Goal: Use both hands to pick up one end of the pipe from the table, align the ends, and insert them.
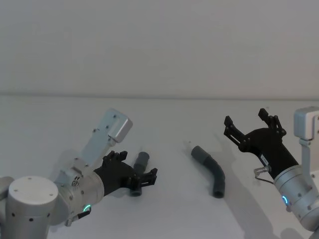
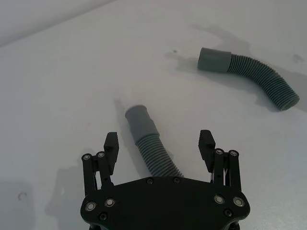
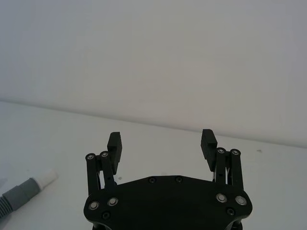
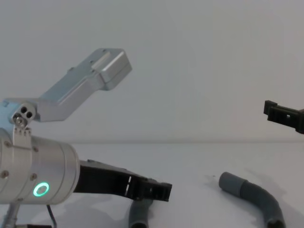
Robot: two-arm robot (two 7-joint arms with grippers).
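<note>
The pipe lies on the white table [image 1: 169, 214] as two dark-grey ribbed pieces. My left gripper [image 1: 138, 165] [image 2: 159, 141] is open and low, with its fingers on either side of the left piece [image 1: 143, 159] [image 2: 146, 139] and clear of it. That piece's smooth cuff [image 2: 138, 117] points away past the fingertips. The right piece [image 1: 213, 172] [image 2: 254, 72] [image 4: 254, 194] lies curved at mid-table. My right gripper [image 1: 245, 117] [image 3: 161, 139] is open, raised above the table to the right of it. A narrow grey end with a white tip [image 3: 44, 179] appears in the right wrist view.
A pale wall stands behind the table's far edge [image 1: 159, 95]. Bare white surface lies between the two pieces and in front of them. The left arm's silver link [image 4: 85, 80] rises high over the left side.
</note>
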